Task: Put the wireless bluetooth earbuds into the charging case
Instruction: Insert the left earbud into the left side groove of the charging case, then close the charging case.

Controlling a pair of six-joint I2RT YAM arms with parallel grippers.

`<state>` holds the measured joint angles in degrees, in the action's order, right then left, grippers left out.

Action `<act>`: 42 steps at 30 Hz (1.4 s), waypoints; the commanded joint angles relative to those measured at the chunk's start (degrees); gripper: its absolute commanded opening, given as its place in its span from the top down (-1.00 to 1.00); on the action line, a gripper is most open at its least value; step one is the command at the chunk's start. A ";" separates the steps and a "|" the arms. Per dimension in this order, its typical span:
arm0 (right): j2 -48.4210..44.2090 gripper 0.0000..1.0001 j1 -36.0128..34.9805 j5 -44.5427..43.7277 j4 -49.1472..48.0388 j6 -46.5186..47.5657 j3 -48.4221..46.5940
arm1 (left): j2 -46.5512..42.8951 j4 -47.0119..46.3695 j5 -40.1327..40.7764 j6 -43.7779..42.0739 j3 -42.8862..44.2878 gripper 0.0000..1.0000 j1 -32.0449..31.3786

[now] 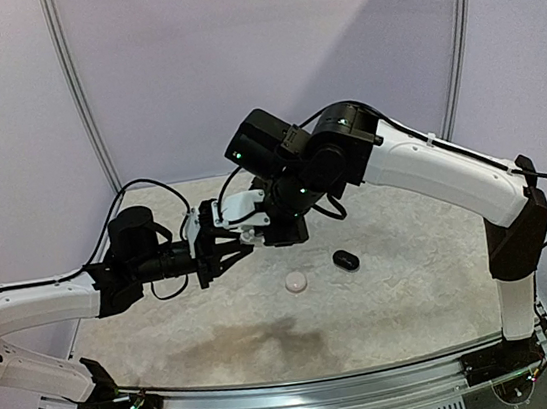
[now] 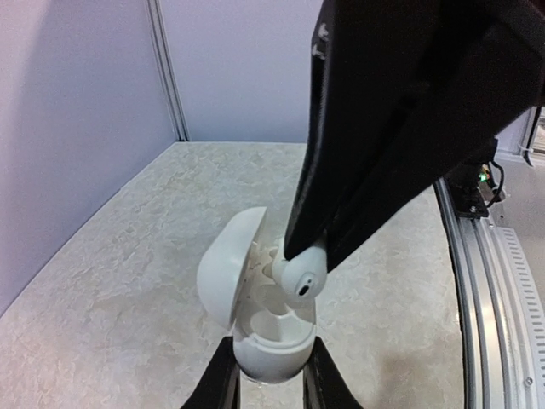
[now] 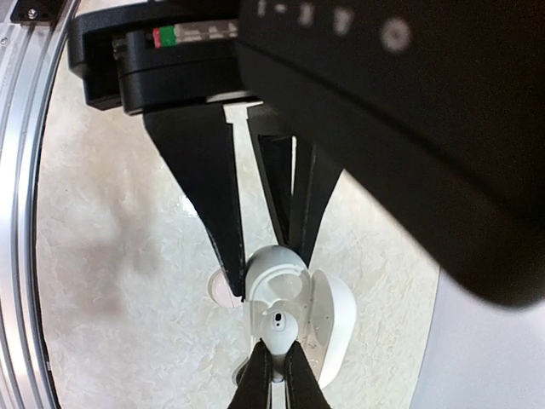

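Note:
A white charging case (image 2: 272, 348) is up off the table with its lid (image 2: 228, 268) swung open to the back. My left gripper (image 2: 271, 379) is shut on the case's lower body. A white earbud (image 2: 300, 273) hangs just over the case's open wells, and my right gripper (image 2: 312, 242) is shut on it from above. In the right wrist view the earbud (image 3: 278, 328) sits between my right gripper's (image 3: 272, 362) tips, over the case (image 3: 274, 271). The left arm's black fingers (image 3: 217, 213) flank the case. In the top view both grippers (image 1: 233, 242) (image 1: 281, 226) meet mid-table.
A black pebble-like case (image 1: 345, 260) and a small round white case (image 1: 295, 282) lie on the mottled table (image 1: 396, 289) to the right of the grippers. A metal rail (image 1: 308, 387) runs along the near edge. Lilac walls stand behind and to the left.

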<state>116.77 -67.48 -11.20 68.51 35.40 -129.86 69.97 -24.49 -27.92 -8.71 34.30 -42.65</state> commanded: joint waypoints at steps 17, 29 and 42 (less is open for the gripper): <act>3.41 0.86 -0.21 1.18 -0.40 2.65 -0.74 | -1.34 -3.02 -2.01 -1.62 0.07 1.00 -1.20; 4.78 0.48 -0.21 -1.68 -0.16 2.91 -1.09 | -1.59 -3.43 -1.92 -1.84 -0.11 1.00 -1.29; 0.33 0.42 -0.21 0.97 -1.95 1.76 -1.29 | -1.79 -2.50 -0.76 2.51 -0.63 1.00 -1.03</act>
<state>119.11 -67.90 -11.62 65.80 38.02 -130.87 69.97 -24.21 -27.70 -8.45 33.89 -42.65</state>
